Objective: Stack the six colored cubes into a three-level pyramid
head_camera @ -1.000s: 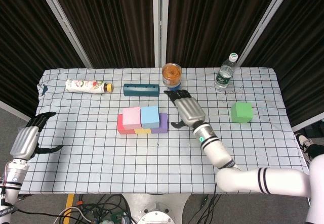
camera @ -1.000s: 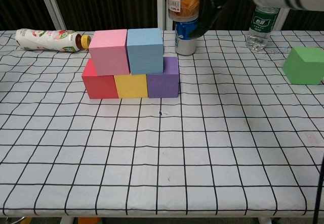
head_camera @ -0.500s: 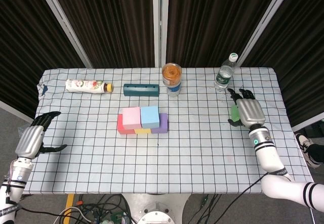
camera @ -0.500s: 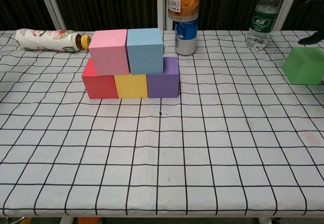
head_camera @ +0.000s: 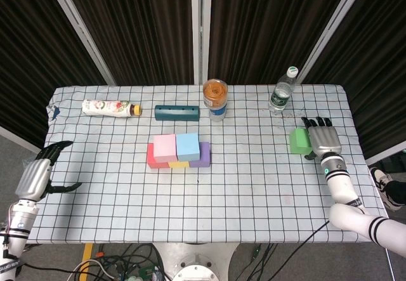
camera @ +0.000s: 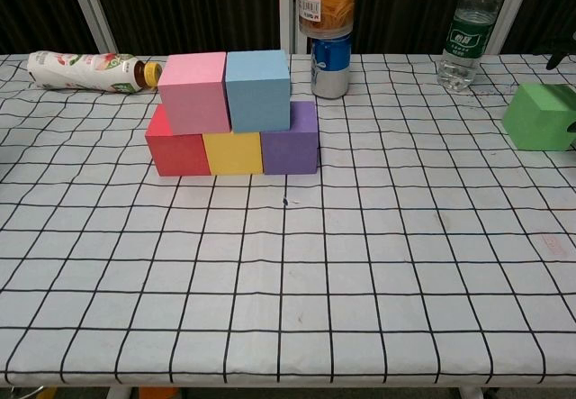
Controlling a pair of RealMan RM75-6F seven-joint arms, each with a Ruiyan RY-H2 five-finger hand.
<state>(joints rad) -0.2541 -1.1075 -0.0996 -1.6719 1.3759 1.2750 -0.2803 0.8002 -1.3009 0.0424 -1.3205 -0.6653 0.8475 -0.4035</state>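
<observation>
Right of center on the checkered tabletop (head_camera: 254,186), the green cube (head_camera: 299,141) sits alone, and the right robot hand (head_camera: 322,139) is pressed up against its right side, fingers pointing toward the top of the frame. Honestly can't tell whether it's actually gripping the cube or just touching it; the chest view only catches a dark sliver at the right edge. Near the middle, the red cube (camera: 174,149), yellow cube (camera: 232,154) and purple cube (camera: 290,140) stand in a row touching each other, with the pink cube (camera: 193,92) and blue cube (camera: 257,77) side by side on top. Over at the lower left of the head view, the left robot hand (head_camera: 39,175) hangs off the tabletop's edge, fingers apart, holding nothing. Along the back there's a lying bottle (head_camera: 111,108), a teal block (head_camera: 177,112), a stacked can with a jar (head_camera: 215,98) and a water bottle (head_camera: 283,91).
</observation>
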